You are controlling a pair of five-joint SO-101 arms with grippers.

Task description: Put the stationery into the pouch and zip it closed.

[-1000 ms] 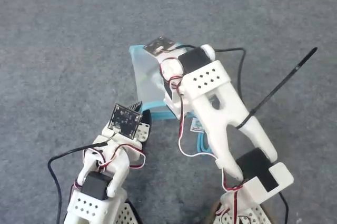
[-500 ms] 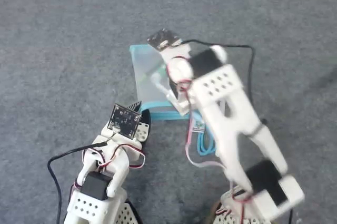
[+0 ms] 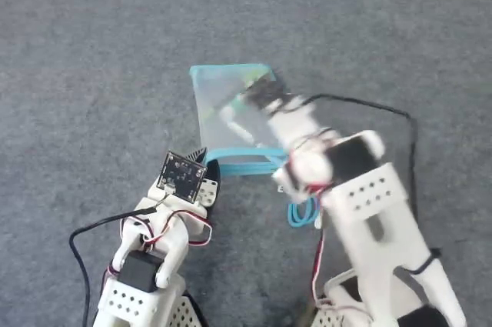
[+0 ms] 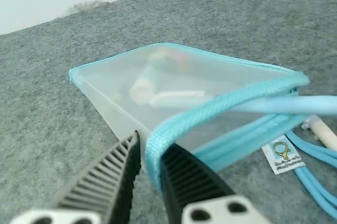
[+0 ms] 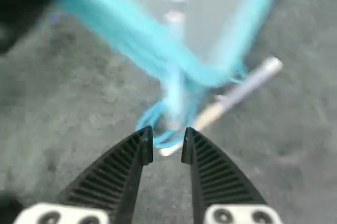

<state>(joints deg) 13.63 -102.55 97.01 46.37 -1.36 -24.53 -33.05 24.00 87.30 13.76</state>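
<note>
I'm clamping the pouch (image 4: 158, 76) rim in the left end effector (image 4: 151, 149). The right end effector (image 5: 167, 147), nearly closed around a pen-like stick (image 3: 301, 218), could slip, stalling the insertion.

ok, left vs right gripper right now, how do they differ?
Left gripper is shut on the pouch's blue zip edge; right gripper is at a pen-like stick, grip unclear. Left touches the pouch itself; right is off it, at the stick. Both are low, facing the pouch.
</note>
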